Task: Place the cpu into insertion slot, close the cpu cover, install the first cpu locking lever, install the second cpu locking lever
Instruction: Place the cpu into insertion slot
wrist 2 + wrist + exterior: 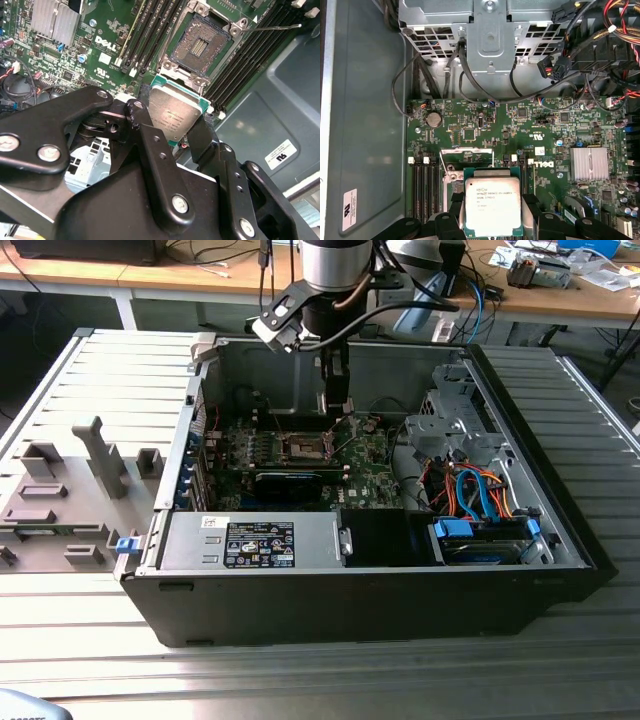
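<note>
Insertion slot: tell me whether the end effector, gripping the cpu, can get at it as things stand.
Probably yes. The end effector holds the cpu close beside the insertion slot, whose dark centre lies uncovered; nothing stands between them.

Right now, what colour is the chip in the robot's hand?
The cpu has a silver-grey top with a green rim, clearest in the first wrist view.

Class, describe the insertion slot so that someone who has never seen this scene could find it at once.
Start at the open black computer case and find the green circuit board on its floor. There, between rows of long black memory slots, sits the insertion slot: the only square socket, silver-rimmed with a dark centre.
</note>
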Available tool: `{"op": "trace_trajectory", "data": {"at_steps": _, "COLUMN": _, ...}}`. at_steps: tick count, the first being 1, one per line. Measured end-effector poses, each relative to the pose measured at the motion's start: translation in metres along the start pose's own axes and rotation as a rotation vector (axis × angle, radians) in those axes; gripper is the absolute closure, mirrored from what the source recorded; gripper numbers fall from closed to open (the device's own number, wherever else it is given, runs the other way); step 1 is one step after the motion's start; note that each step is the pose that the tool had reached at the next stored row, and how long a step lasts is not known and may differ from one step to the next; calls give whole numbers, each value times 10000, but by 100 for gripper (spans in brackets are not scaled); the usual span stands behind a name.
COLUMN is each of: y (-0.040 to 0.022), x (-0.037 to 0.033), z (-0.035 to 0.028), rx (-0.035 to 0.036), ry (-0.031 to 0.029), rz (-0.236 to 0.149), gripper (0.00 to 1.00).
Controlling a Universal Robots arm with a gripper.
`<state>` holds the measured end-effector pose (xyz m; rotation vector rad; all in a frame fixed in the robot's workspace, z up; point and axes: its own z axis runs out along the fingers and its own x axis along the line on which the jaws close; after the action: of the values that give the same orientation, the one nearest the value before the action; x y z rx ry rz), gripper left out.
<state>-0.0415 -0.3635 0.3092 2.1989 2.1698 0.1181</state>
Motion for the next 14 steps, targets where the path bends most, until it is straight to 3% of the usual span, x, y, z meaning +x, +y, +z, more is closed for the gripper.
{"op": "trace_trajectory", "data": {"at_steps": 14, "y": -2, "x": 0, "z": 26, "rx": 0, "ry": 0, "rz": 0, "gripper": 45}}
